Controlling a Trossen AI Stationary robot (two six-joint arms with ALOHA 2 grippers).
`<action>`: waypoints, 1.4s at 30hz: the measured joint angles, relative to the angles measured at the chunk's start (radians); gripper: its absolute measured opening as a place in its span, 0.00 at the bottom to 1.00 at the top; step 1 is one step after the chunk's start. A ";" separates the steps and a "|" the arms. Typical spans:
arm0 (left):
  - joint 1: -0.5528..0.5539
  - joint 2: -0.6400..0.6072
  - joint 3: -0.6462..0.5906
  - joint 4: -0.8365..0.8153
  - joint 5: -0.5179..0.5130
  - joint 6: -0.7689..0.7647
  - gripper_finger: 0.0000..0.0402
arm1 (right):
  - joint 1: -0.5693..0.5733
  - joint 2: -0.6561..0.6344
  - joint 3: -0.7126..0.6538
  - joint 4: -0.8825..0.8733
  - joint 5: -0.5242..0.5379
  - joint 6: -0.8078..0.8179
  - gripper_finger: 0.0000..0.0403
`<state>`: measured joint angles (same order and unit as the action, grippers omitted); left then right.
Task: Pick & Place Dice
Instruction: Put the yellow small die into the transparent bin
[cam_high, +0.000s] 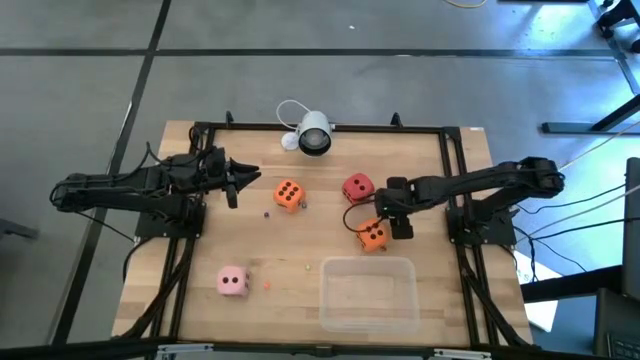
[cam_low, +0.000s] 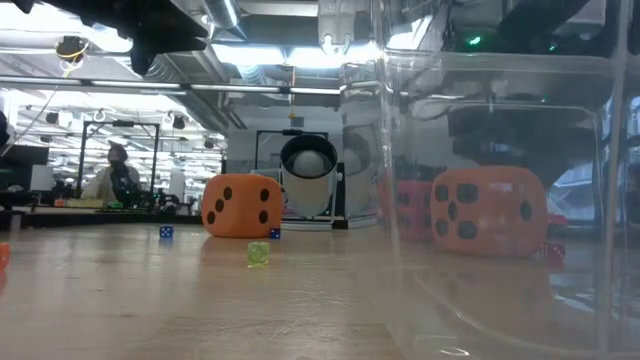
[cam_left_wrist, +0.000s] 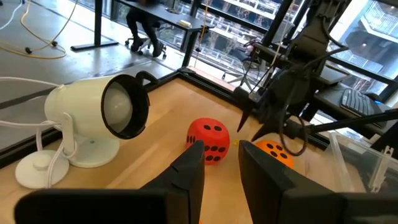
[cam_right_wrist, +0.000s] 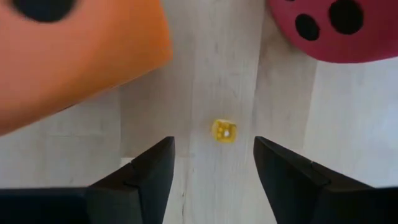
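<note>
Yellow tiny die (cam_right_wrist: 223, 131) lies just ahead of the right claw (cam_right_wrist: 213, 163), whose spread, empty fingers straddle it, apparently lining up a pick.

text: none legible | labels: none | brands: none | numbers: none, only pips on the dice (cam_high: 288, 195) | signs: none readable in any view
</note>
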<state>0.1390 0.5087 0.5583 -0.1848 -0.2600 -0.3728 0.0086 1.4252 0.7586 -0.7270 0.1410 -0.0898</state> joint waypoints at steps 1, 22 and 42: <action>0.000 0.000 0.000 0.000 0.000 0.000 0.23 | -0.006 0.010 0.000 0.008 -0.003 0.000 0.53; 0.000 0.000 0.000 0.000 -0.002 0.002 0.24 | -0.123 0.115 0.000 0.077 -0.097 -0.004 0.51; 0.000 0.000 0.000 0.001 -0.008 0.018 0.24 | -0.168 0.182 0.006 0.079 -0.156 0.030 0.20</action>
<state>0.1390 0.5087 0.5583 -0.1837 -0.2684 -0.3546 -0.1593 1.6070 0.7643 -0.6482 -0.0154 -0.0600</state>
